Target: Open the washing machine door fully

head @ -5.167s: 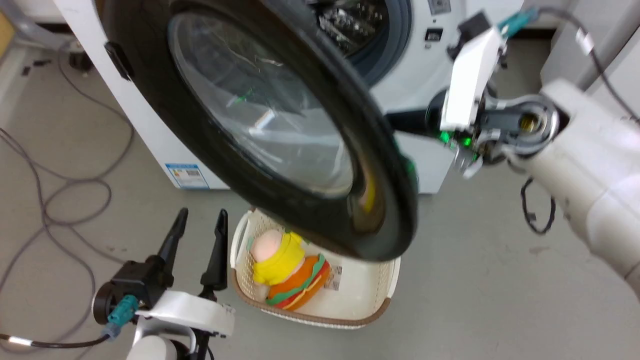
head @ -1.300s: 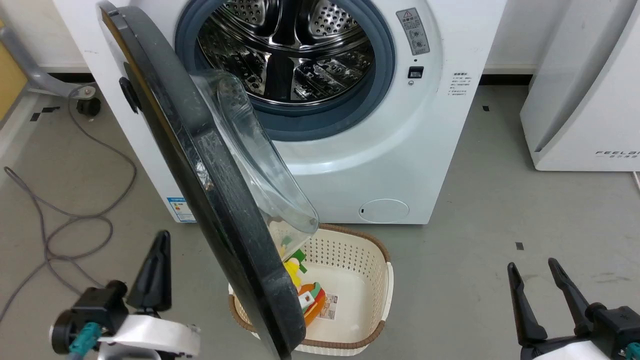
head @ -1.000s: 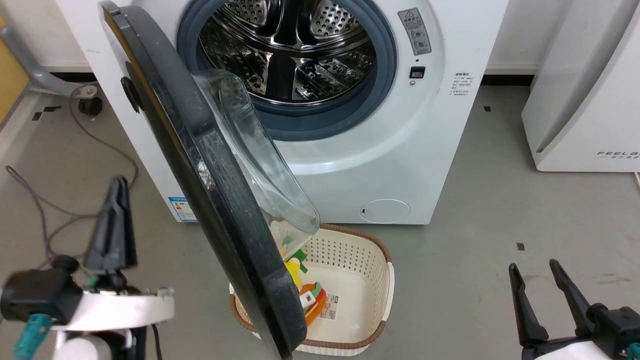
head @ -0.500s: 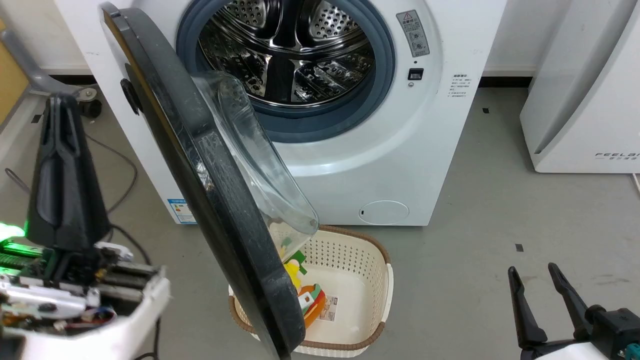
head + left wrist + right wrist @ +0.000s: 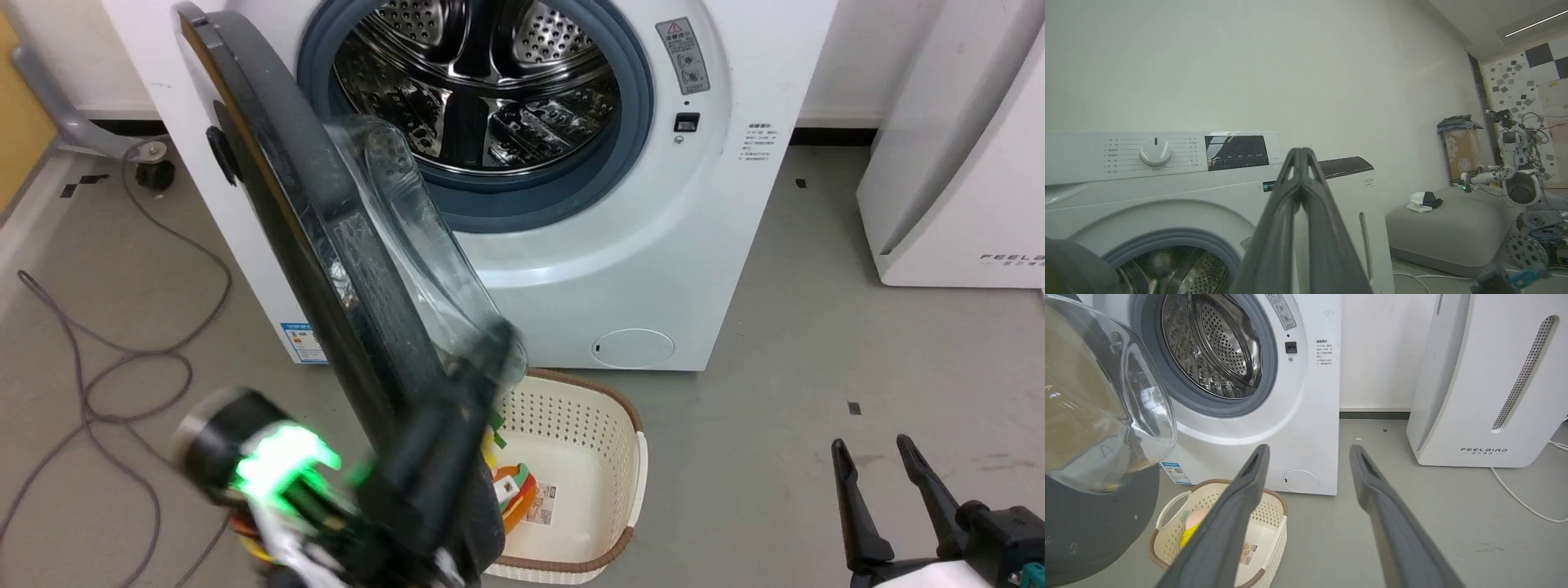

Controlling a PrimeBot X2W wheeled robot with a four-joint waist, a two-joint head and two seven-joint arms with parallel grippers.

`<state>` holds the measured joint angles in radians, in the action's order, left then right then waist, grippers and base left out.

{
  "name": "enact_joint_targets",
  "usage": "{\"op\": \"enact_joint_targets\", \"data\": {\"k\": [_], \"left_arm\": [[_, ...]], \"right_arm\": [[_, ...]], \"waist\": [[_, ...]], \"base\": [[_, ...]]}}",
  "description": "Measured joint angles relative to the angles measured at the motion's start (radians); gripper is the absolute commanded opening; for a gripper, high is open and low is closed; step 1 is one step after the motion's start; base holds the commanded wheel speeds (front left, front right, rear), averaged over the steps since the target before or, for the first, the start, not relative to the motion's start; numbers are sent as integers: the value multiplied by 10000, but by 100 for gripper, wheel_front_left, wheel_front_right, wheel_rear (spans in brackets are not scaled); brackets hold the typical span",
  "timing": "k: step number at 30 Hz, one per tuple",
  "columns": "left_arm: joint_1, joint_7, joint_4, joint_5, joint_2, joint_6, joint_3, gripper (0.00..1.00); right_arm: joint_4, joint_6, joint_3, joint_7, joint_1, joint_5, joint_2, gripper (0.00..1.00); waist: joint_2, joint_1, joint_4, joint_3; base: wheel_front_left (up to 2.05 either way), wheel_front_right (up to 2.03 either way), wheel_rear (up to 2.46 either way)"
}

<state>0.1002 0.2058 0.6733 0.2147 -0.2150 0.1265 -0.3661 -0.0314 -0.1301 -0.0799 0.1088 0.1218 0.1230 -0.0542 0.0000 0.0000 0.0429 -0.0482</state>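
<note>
Basket (image 5: 633, 457) beneath door (image 5: 277, 188) — left claw (image 5: 1300, 155) before its rim

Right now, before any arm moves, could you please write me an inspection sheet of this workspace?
Surface: grey floor, small dark marks.
Job's things: washing machine door part open, edge-on to the head camera; drum exposed.
Clutter: basket on the floor below the door's lower rim, soft toy inside.
Grippers: left gripper shut, empty, blurred by the door's lower rim, contact unclear; right gripper open, empty, apart from the door.
Cables: grey cable looped on the floor, left.
Surroundings: white FEELBIRD unit at right.
</note>
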Motion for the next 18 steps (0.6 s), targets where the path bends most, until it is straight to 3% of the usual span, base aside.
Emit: {"op": "enact_joint_targets", "data": {"k": [8,18], "left_arm": [[-775,-1035,-623,746,-556,0,-1981,0],[-1608,-2606,-2061,1072,-871,-222,-2451,0]], "right_arm": [[125,0,-10,-8,2,2,0,100],[180,0,42,-31,4,2,0,100]], "waist": [[0,0,144,59],[0,0,193,110]], "base": [[0,0,0],[0,0,0]]}}
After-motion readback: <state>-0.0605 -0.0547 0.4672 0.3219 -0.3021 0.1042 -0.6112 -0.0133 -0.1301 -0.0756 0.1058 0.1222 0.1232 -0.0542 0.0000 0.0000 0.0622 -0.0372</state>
